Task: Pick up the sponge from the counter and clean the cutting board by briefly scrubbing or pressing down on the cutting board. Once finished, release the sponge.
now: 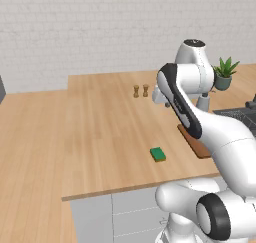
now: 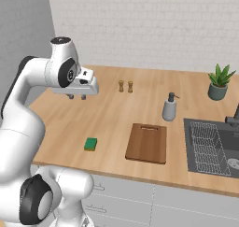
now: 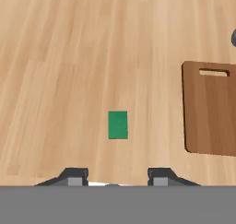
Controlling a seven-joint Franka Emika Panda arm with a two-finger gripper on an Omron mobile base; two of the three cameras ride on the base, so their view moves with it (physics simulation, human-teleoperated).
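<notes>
Two dark fingertips point(image 3: 76, 177) set wide apart at the bottom of the hand view, nothing between them, nothing touched. Gripper point(image 3: 117, 178) held high above the counter point(image 3: 69, 57), looking straight down; same gripper point(image 2: 77, 96) seen in the right base view as two short stubs under the white hand, well clear of the worktop.

Sponge point(image 3: 118, 125) flat on the counter, green face up, lying left of the cutting board point(image 3: 212, 110) in the hand view and well apart from it, roughly centred above the gap between the fingertips. In the right base view, sponge point(image 2: 90, 144) again left of the cutting board point(image 2: 147, 143), both near the front edge of the counter point(image 2: 112, 114).

Shown from the right base view and not from the hand: soap dispenser point(image 2: 169, 107) just behind the cutting board, two small shakers point(image 2: 125, 86) farther back, potted plant point(image 2: 218, 82) behind and right of the board, sink point(image 2: 212, 146) just right of it.

From the left base view: sponge point(image 1: 158, 154) with a thin yellow edge visible, cutting board point(image 1: 196, 143) mostly hidden behind the white arm, shakers point(image 1: 140, 90) beyond it, plant point(image 1: 224, 73) behind the arm. Gripper itself partly hidden by the arm there.
</notes>
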